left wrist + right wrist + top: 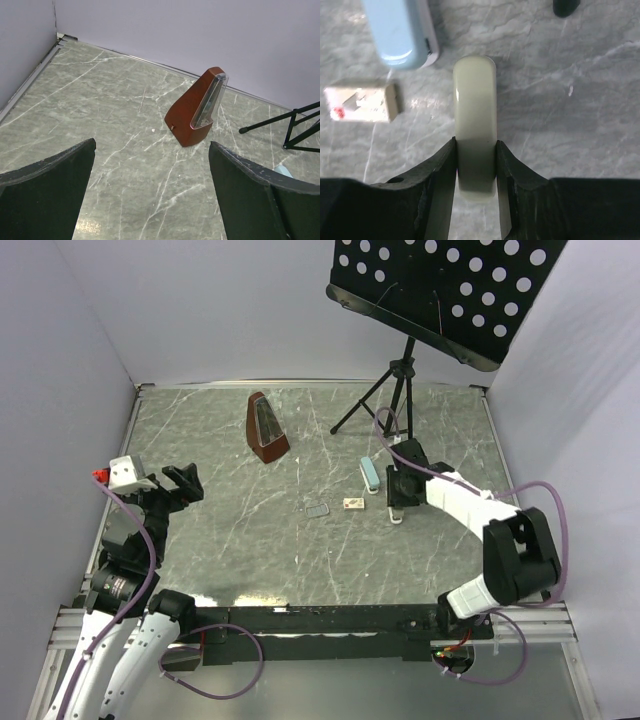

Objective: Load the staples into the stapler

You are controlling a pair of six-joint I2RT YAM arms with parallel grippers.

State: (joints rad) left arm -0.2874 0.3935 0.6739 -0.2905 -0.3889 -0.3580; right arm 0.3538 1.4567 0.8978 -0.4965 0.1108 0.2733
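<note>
My right gripper [400, 485] [475, 142] is shut on a pale off-white rounded bar [475, 90], shaped like a small stapler, held just above the table; its end shows below the fingers [397, 515]. A light blue stapler [370, 474] [400, 30] lies just left of it. The small cream-tan staples box [352, 504] [362, 102] lies flat near both; no loose staple strips show. My left gripper [185, 483] [152, 200] is open and empty, held above the table at the far left.
A small translucent grey-blue piece [317, 508] lies left of the box. A brown metronome [267, 427] [197, 107] stands at the back middle. A black music stand [440, 290] on a tripod [395, 390] stands at the back right, one foot [566, 6] near the right gripper. White walls enclose the marble table [230, 540].
</note>
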